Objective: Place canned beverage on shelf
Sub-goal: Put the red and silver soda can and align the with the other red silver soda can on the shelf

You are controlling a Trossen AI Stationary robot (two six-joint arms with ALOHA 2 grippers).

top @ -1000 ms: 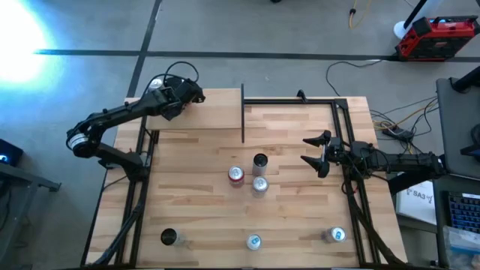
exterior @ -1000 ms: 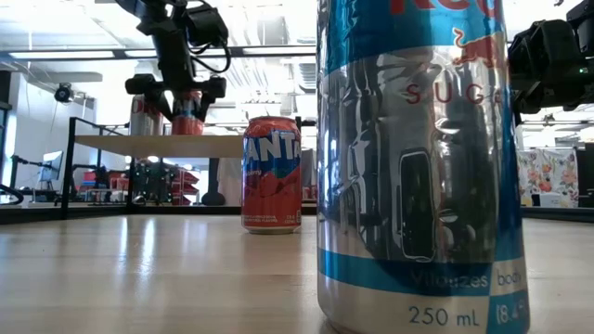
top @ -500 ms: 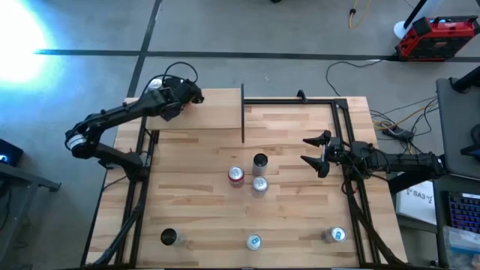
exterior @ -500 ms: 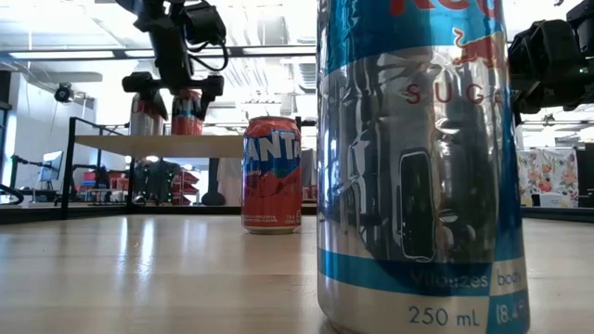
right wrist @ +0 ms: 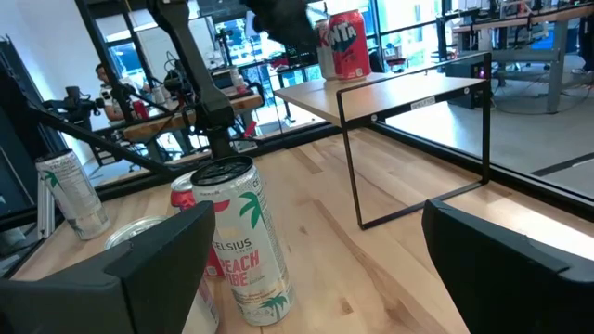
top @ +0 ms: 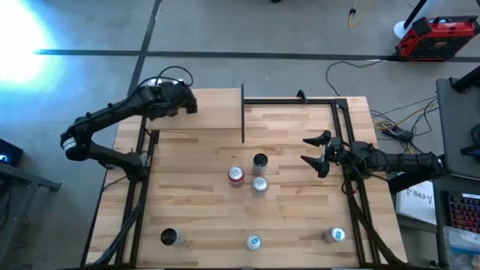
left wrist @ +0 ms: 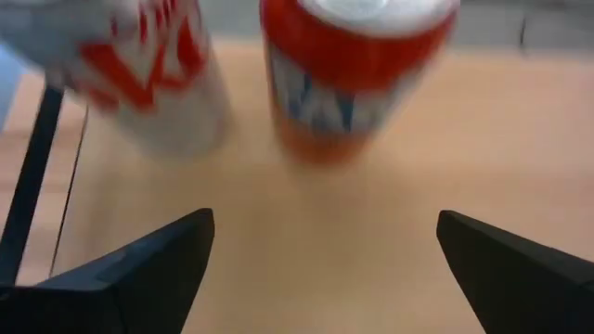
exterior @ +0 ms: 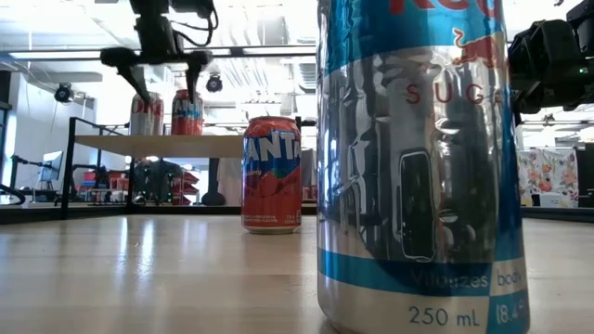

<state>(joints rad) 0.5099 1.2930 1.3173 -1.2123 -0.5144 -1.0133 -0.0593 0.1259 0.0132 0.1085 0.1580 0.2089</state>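
The left end effector (exterior: 158, 63), released above the red can (exterior: 187, 112) on the shelf (exterior: 158, 146), could clip and topple it.

High view straight down over the whole surface (top: 300, 202); low view level at surface height, a blue-and-silver can (exterior: 413, 167) hard against the lens; both wrist views look forward, sharing the shelf (right wrist: 390, 93) and its red can (left wrist: 348, 74).

blurred shelf cans (left wrist: 348, 74), cropped foreground can (exterior: 413, 167)
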